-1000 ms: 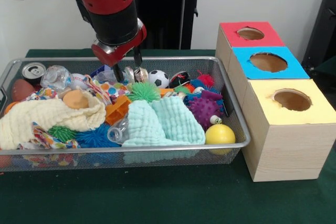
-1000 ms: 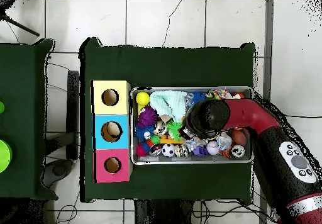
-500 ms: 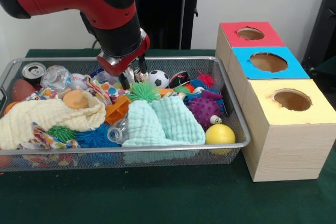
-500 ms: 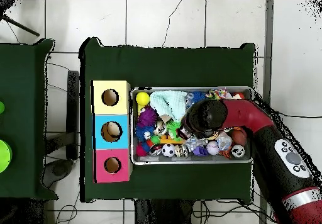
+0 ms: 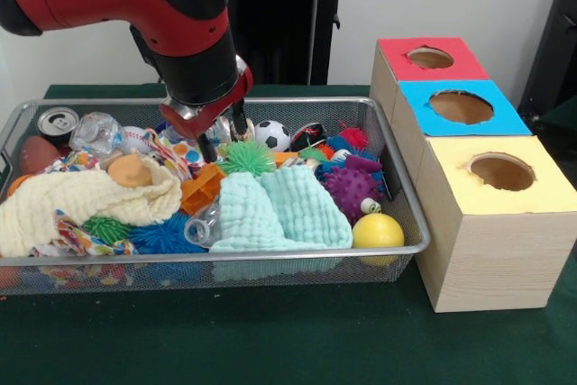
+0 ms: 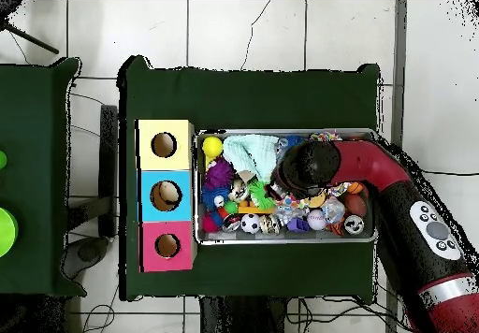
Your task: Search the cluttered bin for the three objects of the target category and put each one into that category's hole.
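Note:
My gripper (image 5: 224,139) hangs open low over the middle back of the wire bin (image 5: 270,254). Its fingertips (image 5: 209,150) stand just above a green spiky ball (image 5: 248,158) and an orange plastic piece (image 5: 202,187), with nothing between them. Close by lie a soccer ball (image 5: 271,135), a purple spiky ball (image 5: 350,188), a yellow ball (image 5: 378,231) and two mint cloths (image 5: 279,209). From overhead the arm's head (image 6: 304,167) hides the gripper and whatever lies under it. Right of the bin stand the red hole (image 5: 431,58), blue hole (image 5: 462,107) and yellow hole (image 5: 501,171).
A cream cloth (image 5: 81,200), a drinks can (image 5: 58,123), a crushed clear bottle (image 5: 96,132) and a brown football (image 5: 36,154) fill the bin's left end. The box row (image 6: 166,195) sits against the bin's short side. Green cloth covers the table (image 5: 270,340).
The gripper has come down a little. Nothing was taken hold of.

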Robot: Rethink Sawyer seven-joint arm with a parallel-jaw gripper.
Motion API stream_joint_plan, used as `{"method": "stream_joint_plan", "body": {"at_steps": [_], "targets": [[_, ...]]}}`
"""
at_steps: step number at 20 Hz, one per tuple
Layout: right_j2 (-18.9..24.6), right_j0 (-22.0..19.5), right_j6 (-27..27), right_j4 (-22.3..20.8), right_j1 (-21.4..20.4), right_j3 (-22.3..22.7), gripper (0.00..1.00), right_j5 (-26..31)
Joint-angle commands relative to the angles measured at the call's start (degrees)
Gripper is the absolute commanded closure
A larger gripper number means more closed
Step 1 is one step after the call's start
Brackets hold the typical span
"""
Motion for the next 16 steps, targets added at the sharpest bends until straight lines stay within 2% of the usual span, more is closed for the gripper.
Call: {"method": "stream_joint_plan", "body": {"at_steps": [1,10,16], "targets": [[2.13,1.40,-25.07,-4.36,1.41,-7.80,0.00,10.74],[1.58,0.69,-25.47,-4.10,1.64,-8.99,0.00,13.67],[0.24,-0.60,-23.78,-3.47,2.51,-7.93,0.00,11.76]]}}
